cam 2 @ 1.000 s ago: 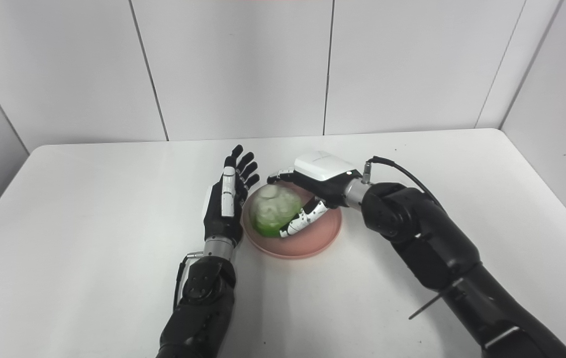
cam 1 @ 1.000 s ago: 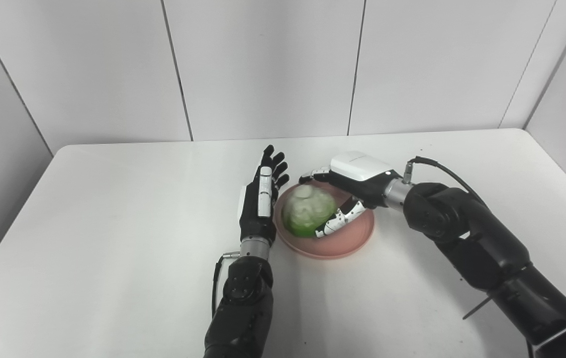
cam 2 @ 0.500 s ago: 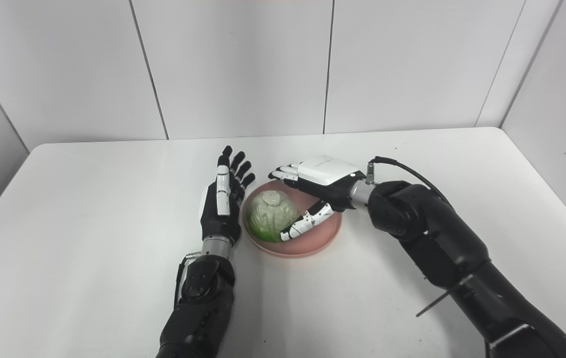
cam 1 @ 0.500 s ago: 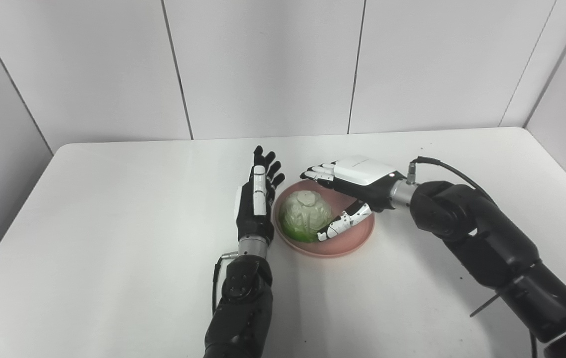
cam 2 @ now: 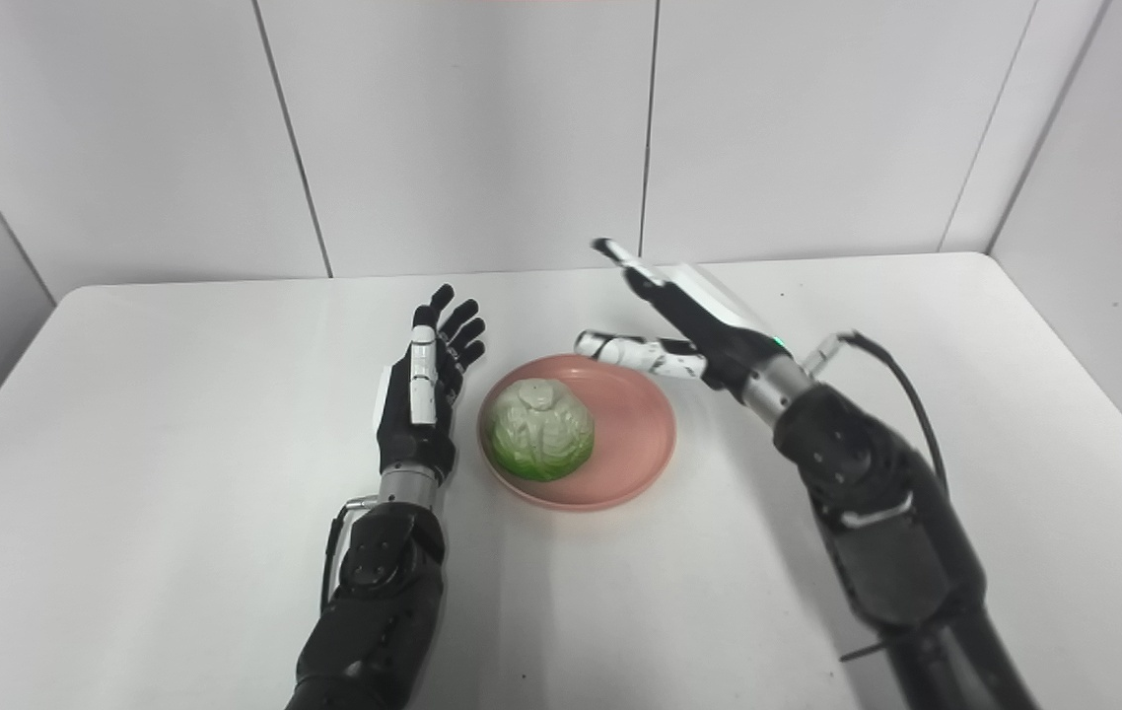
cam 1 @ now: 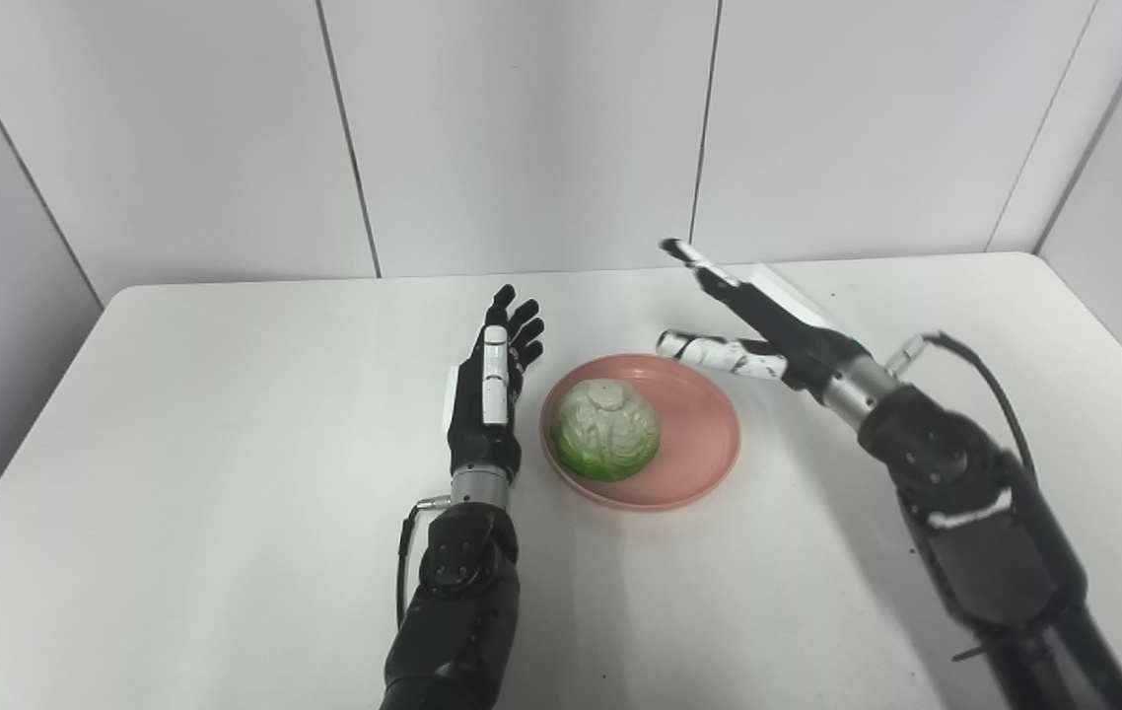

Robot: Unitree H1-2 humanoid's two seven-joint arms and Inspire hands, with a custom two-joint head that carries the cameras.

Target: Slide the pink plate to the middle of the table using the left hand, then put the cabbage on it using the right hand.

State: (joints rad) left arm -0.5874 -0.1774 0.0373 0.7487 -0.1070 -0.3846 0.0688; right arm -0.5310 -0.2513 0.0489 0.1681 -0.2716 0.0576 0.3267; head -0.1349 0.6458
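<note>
A: Left eye view first: nearest to us, both dark forearms come in from the bottom edge over the white desk (cam 1: 226,552). What do we see of the left hand (cam 1: 488,394)?

B: We see it standing on edge just left of the pink plate (cam 1: 694,449), fingers straight, apart and pointing far, holding nothing. We see a narrow gap between it and the rim.

A: And the cabbage (cam 1: 607,431)?

B: We find it lying on the left part of the plate, pale top up, green at its near side. The plate sits about mid-desk.

A: Farther back?

B: We see the right hand (cam 1: 768,325) raised beyond the plate's far right rim, spread wide and empty, thumb toward the plate, clear of the cabbage. Behind the desk stand white wall panels (cam 1: 522,128).
</note>
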